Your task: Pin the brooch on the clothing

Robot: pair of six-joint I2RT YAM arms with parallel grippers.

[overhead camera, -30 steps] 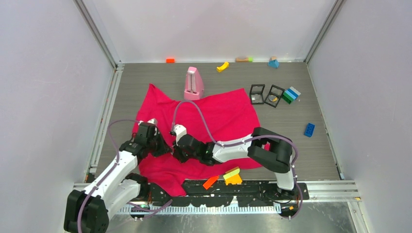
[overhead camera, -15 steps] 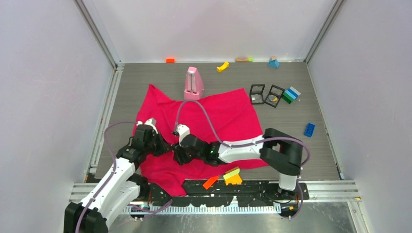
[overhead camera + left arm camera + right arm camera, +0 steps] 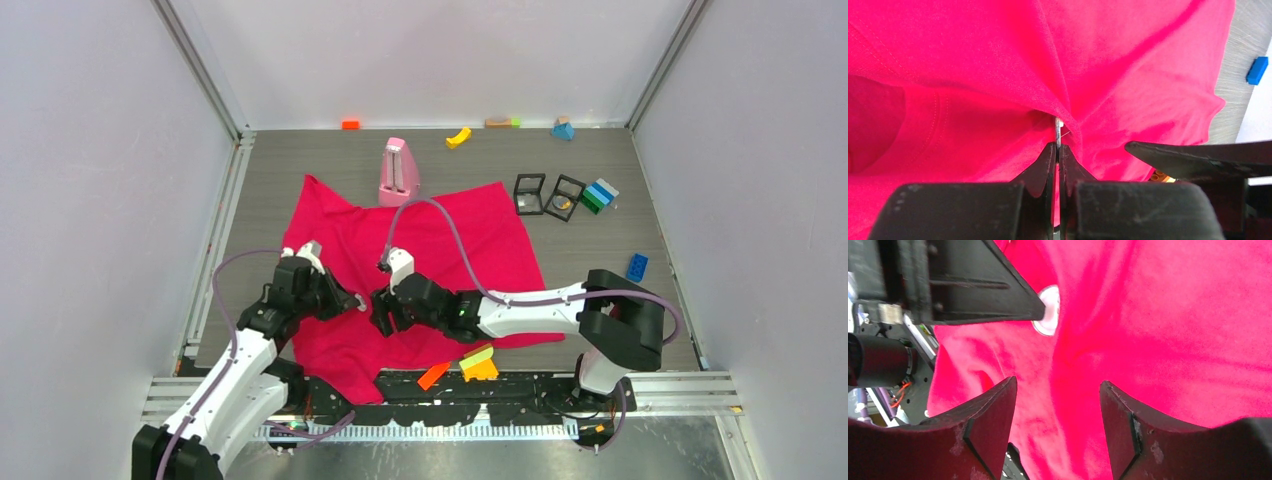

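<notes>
The clothing (image 3: 450, 240) is a crimson-pink T-shirt spread on the table, and it fills both wrist views (image 3: 1128, 60) (image 3: 1173, 315). My left gripper (image 3: 357, 303) (image 3: 1058, 148) is shut on the brooch (image 3: 1057, 131), seen edge-on as a thin metal sliver pressed into a pulled-up fold of cloth. From the right wrist the brooch (image 3: 1049, 310) shows as a small white disc at the left gripper's tip. My right gripper (image 3: 382, 315) (image 3: 1058, 384) faces it, open, holding nothing, with a ridge of cloth beyond its fingers. One of its fingers (image 3: 1198, 159) shows in the left wrist view.
A pink wedge-shaped object (image 3: 399, 172) stands at the shirt's far edge. Two black frames (image 3: 546, 195) and stacked blocks (image 3: 599, 194) lie at the right, with a blue brick (image 3: 636, 267) nearer. Orange and yellow blocks (image 3: 470, 366) sit by the near rail.
My right gripper has opened from shut and drawn back to the right, away from the left gripper. The left gripper stays shut on the brooch, almost unmoved.
</notes>
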